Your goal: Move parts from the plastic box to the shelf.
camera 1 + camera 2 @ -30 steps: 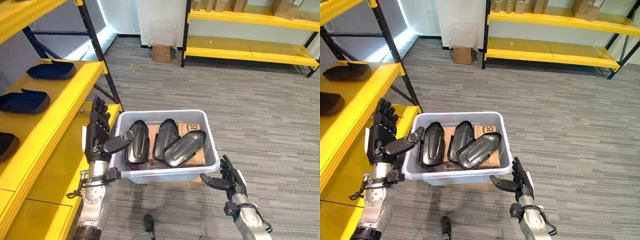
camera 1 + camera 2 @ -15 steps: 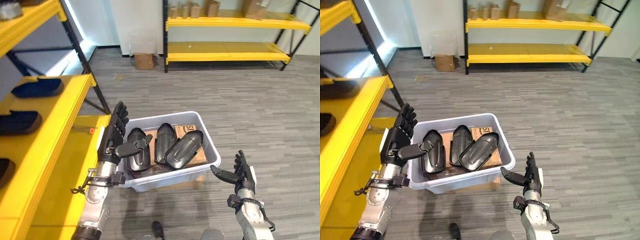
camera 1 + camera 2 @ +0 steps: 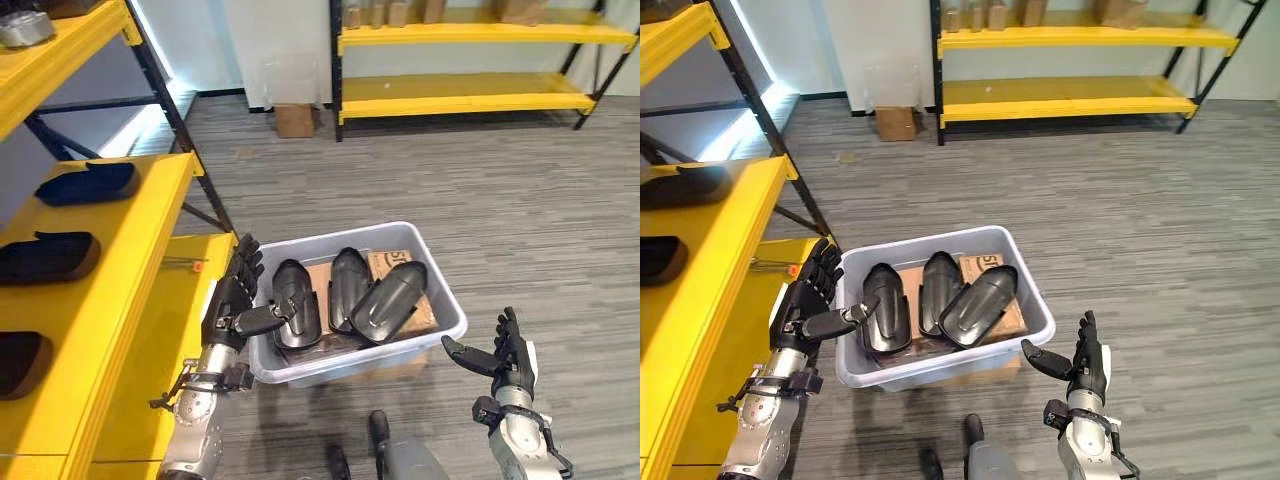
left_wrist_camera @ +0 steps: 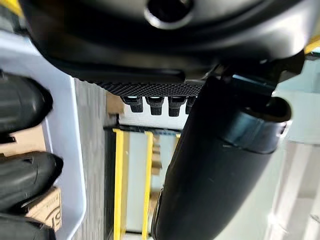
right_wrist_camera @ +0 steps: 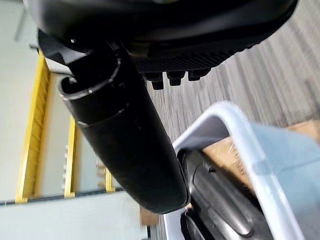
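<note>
On the left stands a yellow metal shelf (image 3: 120,260) carrying dark moulded parts (image 3: 85,183); beside it the left hand (image 3: 235,300) is spread, fingers straight, thumb reaching over the rim of the pale grey plastic box (image 3: 440,290) on the floor. Three glossy black shell-shaped parts (image 3: 385,300) lie inside on cardboard; right of the box, apart from it, the right hand (image 3: 505,355) hangs spread and holds nothing.

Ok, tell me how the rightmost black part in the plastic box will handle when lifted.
The rightmost black part looks like a rigid moulded shell, so probably stiff and fairly light. Its glossy curved surface may slip. It leans on its neighbour, which might shift.
</note>
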Robot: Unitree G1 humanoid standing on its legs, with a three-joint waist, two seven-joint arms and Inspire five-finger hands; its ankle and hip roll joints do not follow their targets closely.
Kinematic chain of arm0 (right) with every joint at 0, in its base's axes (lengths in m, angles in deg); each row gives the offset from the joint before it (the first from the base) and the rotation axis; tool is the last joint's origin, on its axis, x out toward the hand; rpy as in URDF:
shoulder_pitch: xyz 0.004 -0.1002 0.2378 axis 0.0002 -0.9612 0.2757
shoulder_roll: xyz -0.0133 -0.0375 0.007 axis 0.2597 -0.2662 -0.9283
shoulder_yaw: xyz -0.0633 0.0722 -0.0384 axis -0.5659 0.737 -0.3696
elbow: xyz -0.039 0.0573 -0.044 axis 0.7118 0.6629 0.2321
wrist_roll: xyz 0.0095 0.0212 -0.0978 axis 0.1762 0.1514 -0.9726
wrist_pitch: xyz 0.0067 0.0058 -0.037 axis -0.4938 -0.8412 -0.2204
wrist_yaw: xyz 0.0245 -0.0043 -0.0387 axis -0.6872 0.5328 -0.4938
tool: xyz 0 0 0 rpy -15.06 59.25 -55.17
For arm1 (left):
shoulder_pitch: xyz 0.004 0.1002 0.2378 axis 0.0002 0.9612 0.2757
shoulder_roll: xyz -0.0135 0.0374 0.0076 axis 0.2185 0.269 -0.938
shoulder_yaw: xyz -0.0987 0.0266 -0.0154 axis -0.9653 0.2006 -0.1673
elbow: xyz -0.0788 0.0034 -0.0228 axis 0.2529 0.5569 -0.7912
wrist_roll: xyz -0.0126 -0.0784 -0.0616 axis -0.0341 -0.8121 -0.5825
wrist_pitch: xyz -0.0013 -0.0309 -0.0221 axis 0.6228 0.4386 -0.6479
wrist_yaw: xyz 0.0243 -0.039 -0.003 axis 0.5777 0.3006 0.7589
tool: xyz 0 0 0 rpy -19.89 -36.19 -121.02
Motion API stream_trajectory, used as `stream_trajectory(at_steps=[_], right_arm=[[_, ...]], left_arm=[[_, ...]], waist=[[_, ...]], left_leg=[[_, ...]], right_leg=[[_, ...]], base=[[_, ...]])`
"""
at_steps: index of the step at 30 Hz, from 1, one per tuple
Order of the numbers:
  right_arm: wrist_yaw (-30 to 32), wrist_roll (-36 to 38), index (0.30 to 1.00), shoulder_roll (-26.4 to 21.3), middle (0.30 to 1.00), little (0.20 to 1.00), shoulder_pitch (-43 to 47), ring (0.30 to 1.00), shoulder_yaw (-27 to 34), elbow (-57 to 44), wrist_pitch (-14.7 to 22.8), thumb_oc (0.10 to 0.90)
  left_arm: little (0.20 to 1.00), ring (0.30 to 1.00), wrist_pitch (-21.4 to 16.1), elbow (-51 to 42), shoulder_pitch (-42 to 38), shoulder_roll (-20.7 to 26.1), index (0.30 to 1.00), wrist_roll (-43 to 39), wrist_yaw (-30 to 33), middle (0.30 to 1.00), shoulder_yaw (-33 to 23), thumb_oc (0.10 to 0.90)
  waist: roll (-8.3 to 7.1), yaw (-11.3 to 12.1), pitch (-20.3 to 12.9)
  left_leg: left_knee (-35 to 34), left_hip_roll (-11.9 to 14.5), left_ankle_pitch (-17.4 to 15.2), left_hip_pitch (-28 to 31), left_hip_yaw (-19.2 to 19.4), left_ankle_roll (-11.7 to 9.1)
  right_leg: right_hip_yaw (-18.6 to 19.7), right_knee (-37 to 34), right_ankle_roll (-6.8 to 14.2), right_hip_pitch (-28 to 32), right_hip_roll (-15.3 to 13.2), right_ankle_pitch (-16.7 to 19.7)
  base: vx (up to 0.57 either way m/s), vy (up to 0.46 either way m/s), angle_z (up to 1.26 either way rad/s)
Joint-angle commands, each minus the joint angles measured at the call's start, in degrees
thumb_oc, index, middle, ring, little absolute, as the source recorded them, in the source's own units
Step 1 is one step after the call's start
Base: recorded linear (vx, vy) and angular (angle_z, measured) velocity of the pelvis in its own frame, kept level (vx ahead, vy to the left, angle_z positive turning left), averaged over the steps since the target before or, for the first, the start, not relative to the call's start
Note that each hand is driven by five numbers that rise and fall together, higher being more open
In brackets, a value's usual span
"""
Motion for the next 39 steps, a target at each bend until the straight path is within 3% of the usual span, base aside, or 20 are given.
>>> stream_trajectory(at_steps=[1,8,9,12,22,39], right_arm=[[0.87,-2.2,1.0,-0.51,1.0,1.0,6.14,1.0,2.57,-2.85,5.92,0.9],[0.87,-2.2,1.0,-0.51,1.0,1.0,6.14,1.0,2.57,-2.85,5.92,0.9],[0.15,-1.71,1.0,-2.34,1.0,1.0,6.7,1.0,0.24,-2.0,5.78,0.9],[-0.34,-1.61,1.0,-2.77,1.0,1.0,6.82,1.0,0.09,-1.61,5.83,0.9],[-0.85,-1.79,1.0,-3.18,1.0,1.0,6.67,1.0,-0.39,-1.56,5.44,0.9],[-0.61,-14.58,1.0,-7.32,1.0,1.0,7.12,1.0,-2.61,-4.08,8.15,0.9]], left_arm=[[1.0,1.0,-5.75,-6.8,-4.94,2.53,1.0,-0.48,-1.36,1.0,-1.05,0.9],[1.0,1.0,-5.75,-6.8,-4.94,2.53,1.0,-0.48,-1.36,1.0,-1.05,0.9],[1.0,1.0,-4.82,-8.22,-3.21,2.04,1.0,-1.57,-0.81,1.0,-0.72,0.9],[1.0,1.0,-4.69,-8.54,-3.16,1.96,1.0,-1.83,-0.57,1.0,-0.61,0.9],[1.0,1.0,-4.43,-8.7,-3.25,1.98,1.0,-1.79,-0.22,1.0,-0.08,0.9],[1.0,1.0,-2.92,-10.05,-1.72,2.99,1.0,-2.86,-2.4,1.0,-0.64,0.9]], waist=[[-2.07,-0.8,-3.73],[-2.07,-0.8,-3.73],[-1.46,0.01,-5.39],[-1.37,0.22,-5.39],[-1.18,0.39,-5.71],[-1.43,1.47,-5.23]], left_leg=[[-0.53,3.09,-7.12,5.47,-4.45,-2.31],[-0.53,3.09,-7.12,5.47,-4.45,-2.31],[-0.53,4.53,-6.23,4.56,-0.45,-3.4],[-0.53,4.76,-5.67,4.4,0.23,-3.84],[-0.53,4.94,-5.33,3.97,0.99,-4.35],[-0.06,5.12,-5.25,3.45,1.05,-4.39]], right_leg=[[-0.55,0.22,2.85,-0.16,0.86,-0.41],[-0.55,0.22,2.85,-0.16,0.86,-0.41],[-0.05,-3.77,0.72,7.57,1.48,-4.24],[0.24,-5.08,0.34,9.27,1.66,-4.54],[0.36,-6.8,0.15,10.78,1.57,-4.79],[0.01,-7.16,0.35,11.42,1.29,-5.14]], base=[[0.0,0.0,0.09],[0.05,-0.045,-0.01],[0.35,-0.324,-0.1],[0.15,-0.126,-0.43],[0.01,-0.002,-0.04],[0.01,-0.013,-0.01]])
